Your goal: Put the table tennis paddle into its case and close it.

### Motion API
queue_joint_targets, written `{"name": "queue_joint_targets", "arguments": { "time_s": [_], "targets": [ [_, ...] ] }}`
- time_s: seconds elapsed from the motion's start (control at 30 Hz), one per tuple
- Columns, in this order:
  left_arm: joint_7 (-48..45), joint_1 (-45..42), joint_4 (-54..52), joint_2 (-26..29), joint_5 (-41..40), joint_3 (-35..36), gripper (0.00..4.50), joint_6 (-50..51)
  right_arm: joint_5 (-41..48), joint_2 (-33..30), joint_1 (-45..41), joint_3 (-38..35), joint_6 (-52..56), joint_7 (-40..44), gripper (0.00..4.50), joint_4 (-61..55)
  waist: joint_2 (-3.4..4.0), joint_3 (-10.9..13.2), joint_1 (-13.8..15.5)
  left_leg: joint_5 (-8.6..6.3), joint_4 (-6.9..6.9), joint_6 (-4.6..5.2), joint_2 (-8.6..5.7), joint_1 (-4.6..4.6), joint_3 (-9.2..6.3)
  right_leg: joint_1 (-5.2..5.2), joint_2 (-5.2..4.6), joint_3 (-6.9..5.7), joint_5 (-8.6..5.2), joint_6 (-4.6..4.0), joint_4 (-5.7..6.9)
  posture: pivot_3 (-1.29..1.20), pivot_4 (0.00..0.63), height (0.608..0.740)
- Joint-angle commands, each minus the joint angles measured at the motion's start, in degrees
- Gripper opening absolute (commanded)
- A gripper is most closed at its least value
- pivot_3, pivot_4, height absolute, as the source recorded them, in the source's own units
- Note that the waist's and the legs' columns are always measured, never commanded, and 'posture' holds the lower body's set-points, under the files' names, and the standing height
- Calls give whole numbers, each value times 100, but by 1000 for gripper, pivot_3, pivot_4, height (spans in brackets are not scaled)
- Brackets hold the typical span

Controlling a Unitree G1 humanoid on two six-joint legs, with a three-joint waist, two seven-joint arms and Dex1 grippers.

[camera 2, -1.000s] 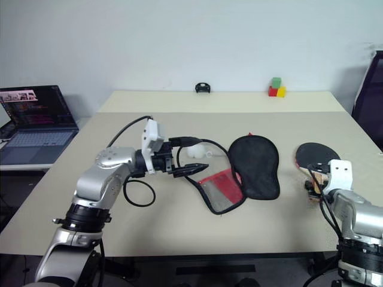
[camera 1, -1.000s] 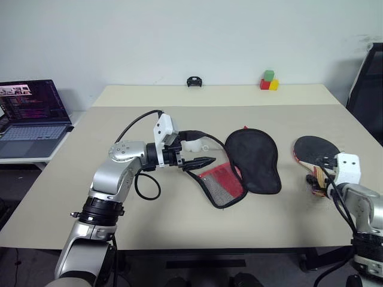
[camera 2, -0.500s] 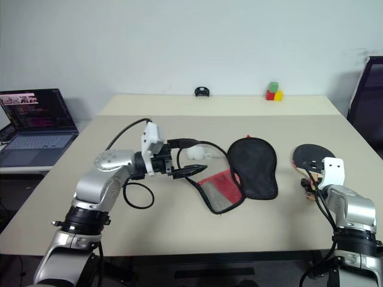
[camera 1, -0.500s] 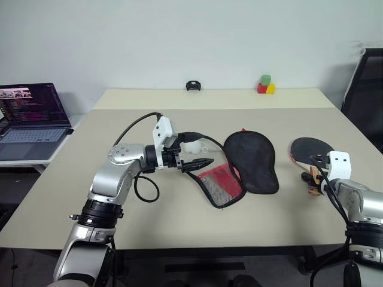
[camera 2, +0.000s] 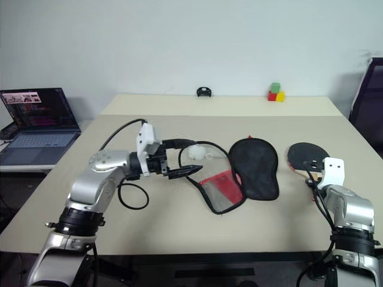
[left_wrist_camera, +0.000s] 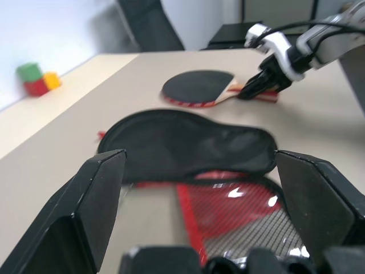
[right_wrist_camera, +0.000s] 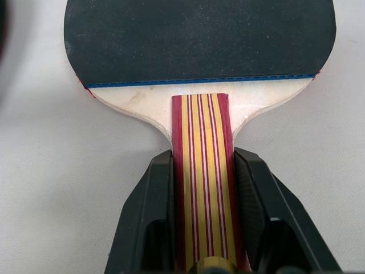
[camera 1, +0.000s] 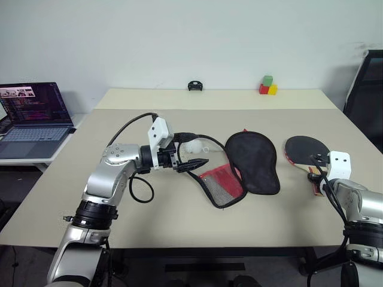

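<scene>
The paddle (right_wrist_camera: 199,51) lies flat on the worktop (camera 1: 179,227) near its right edge, black rubber face up, handle pointing toward the front edge. The right claw (right_wrist_camera: 202,188) has its two black fingers (right_wrist_camera: 154,211) pressed against both sides of the striped red and light-wood handle: the claw is clamped on the paddle handle. The paddle face rests on the worktop surface.

The case (camera 1: 248,161) lies opened out near the middle of the worktop, well apart from the paddle. Its black half lies toward the right edge; its red and mesh half (camera 1: 220,184) lies folded out toward the left edge, touching the black half along one side.

The left claw (camera 1: 194,154) hangs above the worktop just beside the left end of the case, pointing level toward the right edge. Its fingers (left_wrist_camera: 319,205) stand wide apart with nothing between them.

A laptop (camera 1: 30,116) stands open on a separate low table off the left edge. A small black object (camera 1: 192,85) and a cluster of green, red and yellow blocks (camera 1: 267,85) sit along the far edge
</scene>
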Motion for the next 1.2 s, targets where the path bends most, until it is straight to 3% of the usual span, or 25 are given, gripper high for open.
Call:
{"name": "queue_joint_targets", "arguments": {
  "time_s": [0.03, 0.37, 0.67, 0.93, 1.07, 1.2],
  "targets": [
    [87, 67, -108, 170, -16, 297, 4500, -79, 177, -34, -43, -327, 318, -105, 1087, -632, 10, 6, 1, 0, -3, 0, 0, -4, -3, -3, 0, 0, -1, -1, -3, 0, 150, 740],
    [272, 179, -177, 134, -26, 336, 4500, -76, 557, -58, -296, -560, 1002, -84, 1087, -1711, 28, 17, 0, 0, -13, 0, 0, -23, -15, -10, -2, -8, -1, -1, -24, 0, 150, 740],
    [282, 164, -150, 99, -20, 317, 4500, -79, 849, 1152, -770, -183, 2081, -492, 1087, -2953, 38, 23, -11, -1, -16, -1, 6, -23, -23, -13, 3, -12, -3, -4, -21, 0, 150, 740],
    [334, 241, -281, 102, -33, 308, 4500, -43, 763, 2013, -773, 150, 2255, -767, 1087, -2952, 39, 24, 2, 0, -14, -2, -2, -53, -33, -37, -2, -19, -3, -4, -23, 0, 150, 740],
    [358, 287, -340, 122, -41, 330, 4500, 1, 730, 2119, -729, 243, 2221, -791, 1087, -2876, 39, 24, -2, 7, -7, -12, -4, -107, -28, -105, -2, -11, -2, -5, 3, 0, 150, 740],
    [383, 310, -373, 117, -42, 336, 4500, 17, 641, 2116, -635, 407, 2023, -756, 1087, -2687, 39, 24, -7, 8, -9, -14, -3, -107, -28, -107, -2, -12, -3, -6, 3, 0, 150, 740]
  ]
}}
